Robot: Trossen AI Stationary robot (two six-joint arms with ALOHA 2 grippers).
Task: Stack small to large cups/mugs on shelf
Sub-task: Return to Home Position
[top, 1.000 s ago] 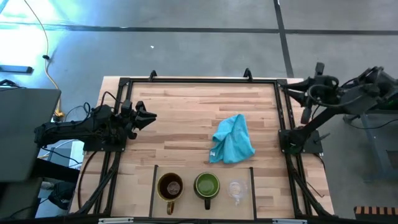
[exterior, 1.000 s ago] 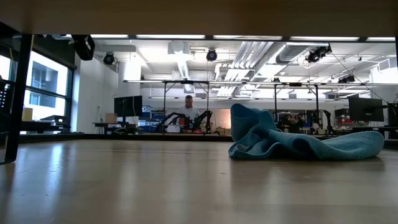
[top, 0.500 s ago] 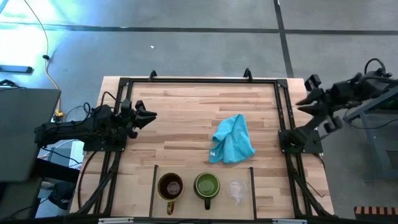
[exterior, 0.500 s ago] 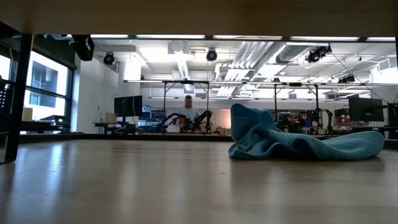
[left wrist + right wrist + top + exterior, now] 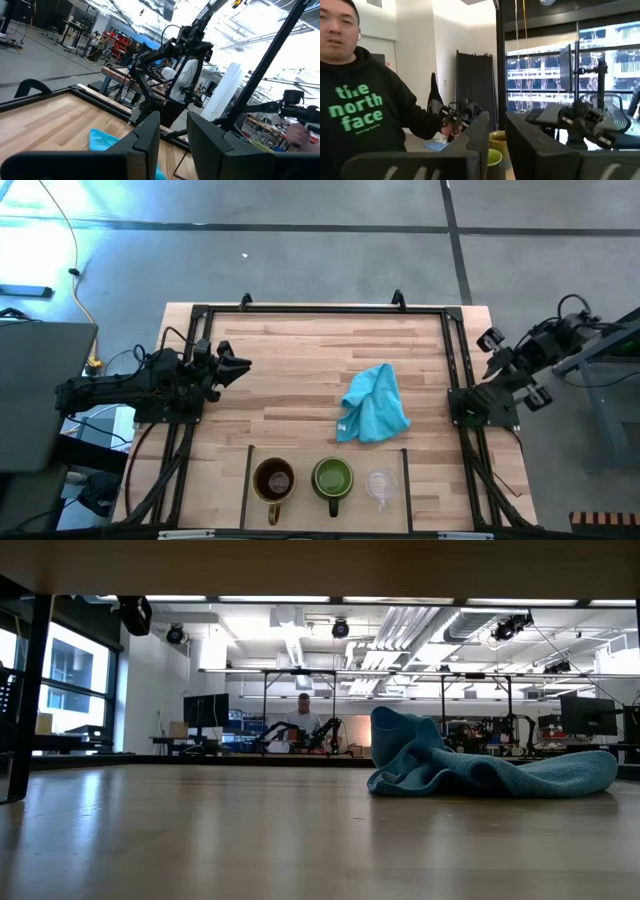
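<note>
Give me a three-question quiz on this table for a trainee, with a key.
1. True or false: the turquoise cloth lies on the shelf.
2. Fill in: between the brown mug and the glass cup stands the ____ mug.
3. The right gripper is: A. over the cloth; B. by the right edge of the table; C. down at the shelf.
Key: 1 false; 2 green mug; 3 B.

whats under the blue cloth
The cloth lies crumpled on the wood of the table. Nothing pokes out from its edges in the high or low view. Whatever its folds cover cannot be seen.
</note>
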